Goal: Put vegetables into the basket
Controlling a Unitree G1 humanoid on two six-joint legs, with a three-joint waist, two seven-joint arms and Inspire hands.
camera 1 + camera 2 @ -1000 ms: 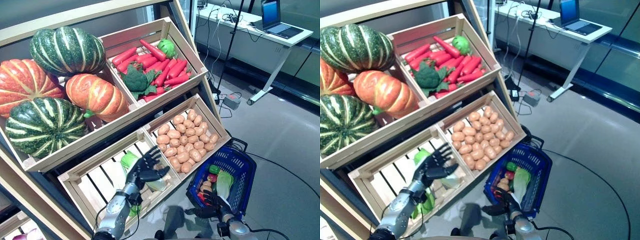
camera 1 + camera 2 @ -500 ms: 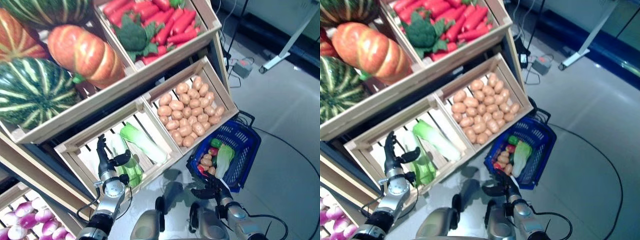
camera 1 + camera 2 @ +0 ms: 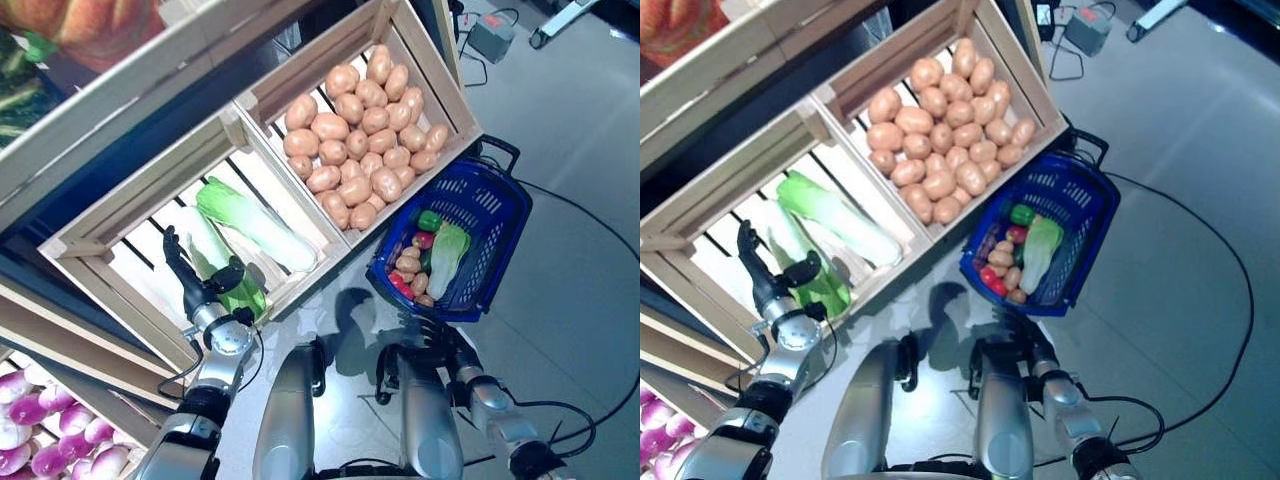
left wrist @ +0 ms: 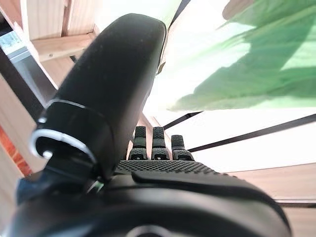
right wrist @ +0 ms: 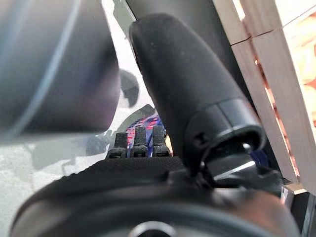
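Observation:
The blue basket (image 3: pixel 503 214) stands on the floor at the right of the wooden stand. In it lie a pale green cabbage (image 3: pixel 446 258), a green pepper (image 3: pixel 429 219), potatoes (image 3: pixel 406 266) and red vegetables (image 3: pixel 400 286). My left hand (image 3: pixel 192 291) is inside the lower left crate (image 3: pixel 112 215), open, fingers straight and pointing up the slats. Its thumb is beside a green leafy vegetable (image 3: pixel 243 296), which also shows past the fingers in the left wrist view (image 4: pixel 256 64). My right hand (image 3: pixel 437 334) is open and empty, low in front of the basket's near rim.
A second crate (image 3: pixel 447 88) of the stand is up and to the left of the basket. A lower shelf (image 3: pixel 40 440) with purple vegetables is at the bottom left. Grey floor spreads out to the right of the basket.
The camera has tilted down, so the whole picture has shifted. My left hand has moved down into the crate, beside the pale cabbage. The right hand stays by the basket.

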